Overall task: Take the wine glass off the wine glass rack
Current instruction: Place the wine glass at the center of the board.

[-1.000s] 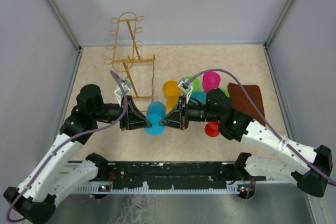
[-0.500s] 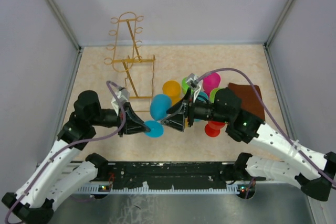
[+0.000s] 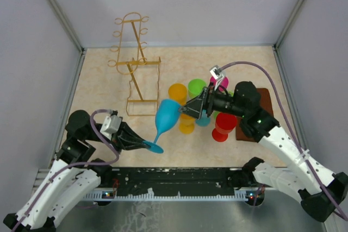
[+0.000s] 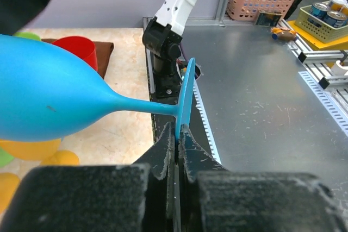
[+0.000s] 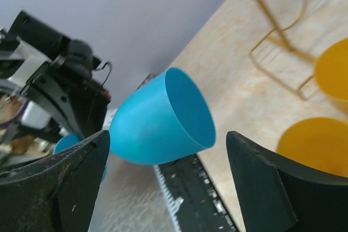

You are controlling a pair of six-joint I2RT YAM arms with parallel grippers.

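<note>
The blue wine glass (image 3: 166, 115) hangs tilted over the table, clear of the wine glass rack (image 3: 133, 52). The rack is a golden wire stand at the back left. My left gripper (image 3: 144, 144) is shut on the edge of the glass's round foot (image 4: 186, 99). In the left wrist view the bowl (image 4: 49, 101) points away to the left of my left gripper (image 4: 178, 129). My right gripper (image 3: 191, 107) is open just right of the bowl's rim. In the right wrist view the bowl (image 5: 163, 118) sits between the spread fingers (image 5: 60, 188) without touching them.
Coloured cups cluster at centre right: orange (image 3: 177, 92), a second orange (image 3: 186, 125), green (image 3: 197, 86), magenta (image 3: 219, 82), red (image 3: 224, 126). A brown cloth (image 3: 266, 101) lies behind my right arm. The black rail (image 3: 179, 177) runs along the near edge. The rack's wire base (image 5: 283, 42) lies on the tabletop.
My right gripper opened, let go of the glass and drew back to the right. My left arm pulled back toward the near left, carrying the glass by its foot.
</note>
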